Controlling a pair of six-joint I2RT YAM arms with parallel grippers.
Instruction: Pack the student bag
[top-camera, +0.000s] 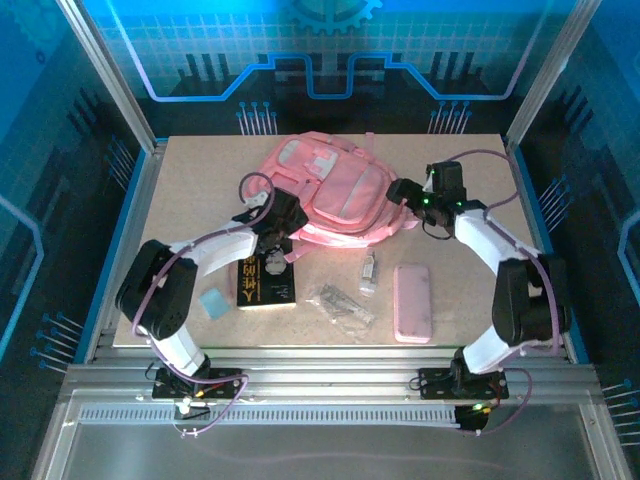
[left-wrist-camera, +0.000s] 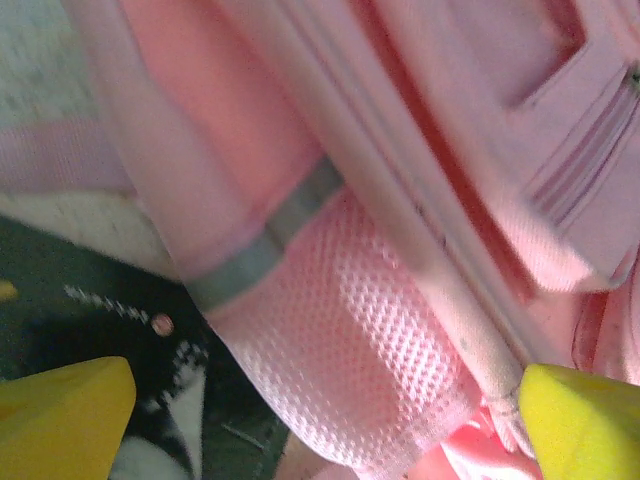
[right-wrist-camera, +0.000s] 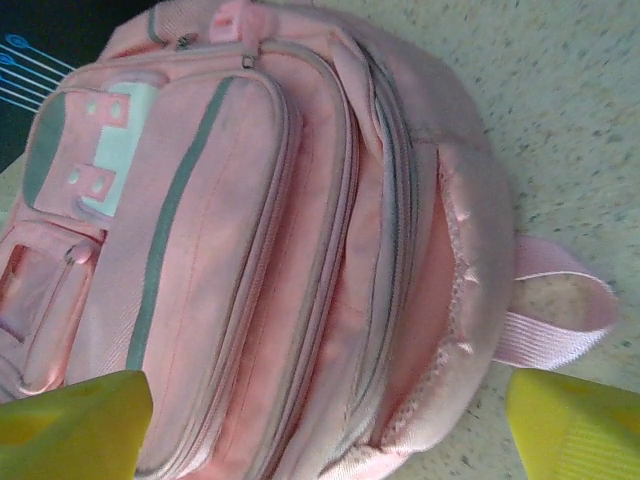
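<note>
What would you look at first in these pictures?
The big pink bag at the back middle of the table catches the eye first. The left gripper and the right gripper hover at its two sides, both open. Nearer the arms' bases lie a dark book and a pink pencil case.

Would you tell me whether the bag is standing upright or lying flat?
Lying flat: the bag rests on the table, front pockets facing up toward the top camera.
</note>
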